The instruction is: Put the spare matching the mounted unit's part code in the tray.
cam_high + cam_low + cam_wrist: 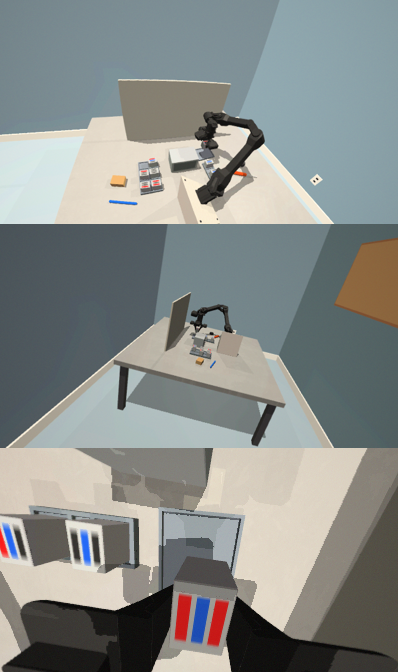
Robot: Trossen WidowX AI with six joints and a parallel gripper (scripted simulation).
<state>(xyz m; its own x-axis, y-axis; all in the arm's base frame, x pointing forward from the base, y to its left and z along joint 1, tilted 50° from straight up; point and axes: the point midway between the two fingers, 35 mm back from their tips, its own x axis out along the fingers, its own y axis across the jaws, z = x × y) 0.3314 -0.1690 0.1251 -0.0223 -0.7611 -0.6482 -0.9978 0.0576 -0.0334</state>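
Observation:
My gripper (205, 145) (197, 329) (202, 590) is shut on a grey spare block with red, blue and red stripes. It holds the block above the table, close over the tray (206, 155) (227, 530); in the wrist view the block covers the tray's near part. A grey box (184, 155) (199, 340) (165, 463) with a paler top stands beside the tray; no code shows on it, and its back is hidden. A small rack (133, 540) holds two spares, one striped black-blue-black (86, 545), one red-blue-black (14, 543).
A larger rack (142, 193) holds several striped spares and has one empty slot. An upright panel (173, 108) (177, 322) stands behind the tray. A cream block (230, 344), an orange block (118, 180), a blue stick (123, 202) and an orange-handled screwdriver (240, 173) are also there.

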